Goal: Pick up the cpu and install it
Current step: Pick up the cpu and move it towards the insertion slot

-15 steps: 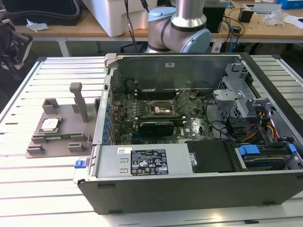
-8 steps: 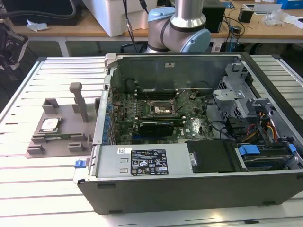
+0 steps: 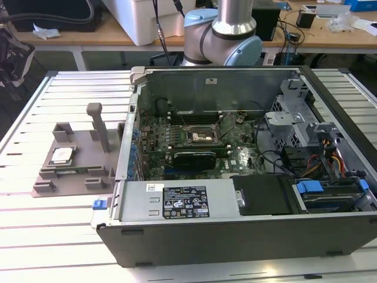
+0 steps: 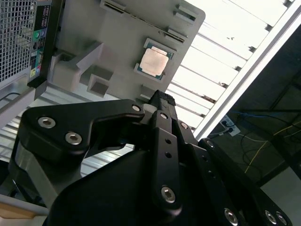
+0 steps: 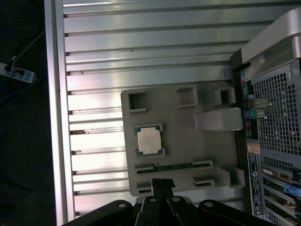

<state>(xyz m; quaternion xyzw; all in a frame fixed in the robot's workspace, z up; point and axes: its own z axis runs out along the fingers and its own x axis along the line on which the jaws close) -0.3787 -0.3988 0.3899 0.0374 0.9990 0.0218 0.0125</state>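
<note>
The cpu (image 3: 62, 155), a small square chip with a shiny metal top, lies flat in a recess of the grey fixture plate (image 3: 76, 174) at the exterior view's left. Both wrist views look down on it: the cpu (image 4: 154, 61) (image 5: 149, 140) sits on the plate (image 5: 188, 150), apart from my gripper. My black gripper (image 5: 162, 182) (image 4: 162, 97) hangs well above the plate's edge with its fingers shut together and nothing between them. The motherboard socket (image 3: 203, 137) lies inside the open computer case (image 3: 235, 227).
The fixture plate carries raised blocks and a tall post (image 3: 98, 125). The case wall (image 5: 270, 122) stands right beside the plate. The ribbed metal table (image 3: 47, 230) stretches around both. The arm's base (image 3: 227, 29) rises behind the case. Cables and drive bays (image 3: 318, 171) fill the case's right end.
</note>
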